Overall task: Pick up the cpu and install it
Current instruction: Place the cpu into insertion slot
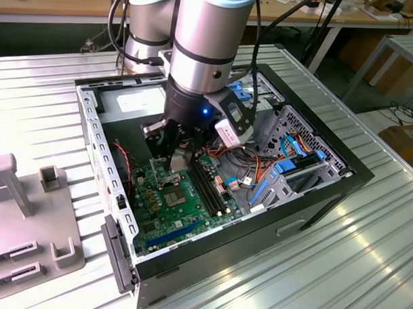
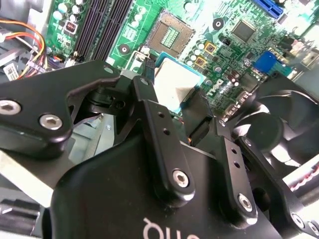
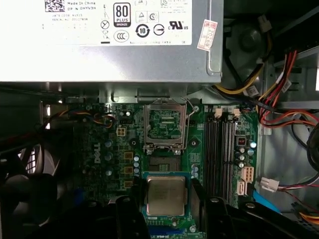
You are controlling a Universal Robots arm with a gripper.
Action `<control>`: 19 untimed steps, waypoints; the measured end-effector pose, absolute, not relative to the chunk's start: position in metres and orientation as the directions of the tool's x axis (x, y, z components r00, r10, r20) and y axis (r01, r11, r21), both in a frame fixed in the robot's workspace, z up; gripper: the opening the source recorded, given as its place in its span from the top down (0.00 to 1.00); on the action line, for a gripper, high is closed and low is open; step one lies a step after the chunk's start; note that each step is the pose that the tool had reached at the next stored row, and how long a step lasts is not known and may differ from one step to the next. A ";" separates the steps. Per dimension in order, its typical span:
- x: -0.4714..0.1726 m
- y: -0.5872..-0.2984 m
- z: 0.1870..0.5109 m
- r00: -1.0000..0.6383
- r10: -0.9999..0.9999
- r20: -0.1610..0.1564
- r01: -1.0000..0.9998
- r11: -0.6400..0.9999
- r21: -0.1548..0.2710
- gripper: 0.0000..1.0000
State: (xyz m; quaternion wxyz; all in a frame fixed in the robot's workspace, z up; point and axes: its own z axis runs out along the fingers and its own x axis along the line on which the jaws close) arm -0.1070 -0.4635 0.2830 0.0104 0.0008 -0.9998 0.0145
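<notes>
The cpu [image 3: 165, 195] is a small square chip with a silvery-grey top and a green rim. My gripper [image 3: 165, 200] is shut on it, one black finger [image 3: 130, 211] on each side. In the second wrist view the cpu [image 2: 174, 82] shows between the same fingers [image 2: 149, 107], held over the green motherboard [image 2: 239, 64]. The metal-framed socket [image 3: 164, 124] lies a short way off on the board, its frame standing open; it also appears in the second wrist view as a framed socket [image 2: 169, 34]. In the exterior view my gripper [image 1: 171, 157] hangs inside the open computer case [image 1: 306, 205], over the motherboard [image 1: 180, 214].
A silver power supply [image 3: 109, 50] sits just past the socket. Black memory slots [image 3: 222, 149] run beside it, with bundled cables [image 3: 279, 74] further out. A black fan [image 2: 279, 124] is close to the fingers. A drive cage with blue tabs [image 1: 294, 164] and grey fixtures [image 1: 28, 216] flank the case.
</notes>
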 end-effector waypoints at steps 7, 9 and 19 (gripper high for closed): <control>-0.107 -0.463 0.280 -1.000 0.002 0.021 0.002 1.000 -0.029 0.53; -0.107 -0.463 0.280 -1.000 0.002 0.021 0.002 1.000 -0.029 0.53; -0.107 -0.463 0.278 -1.000 0.002 0.021 0.002 1.000 -0.028 0.53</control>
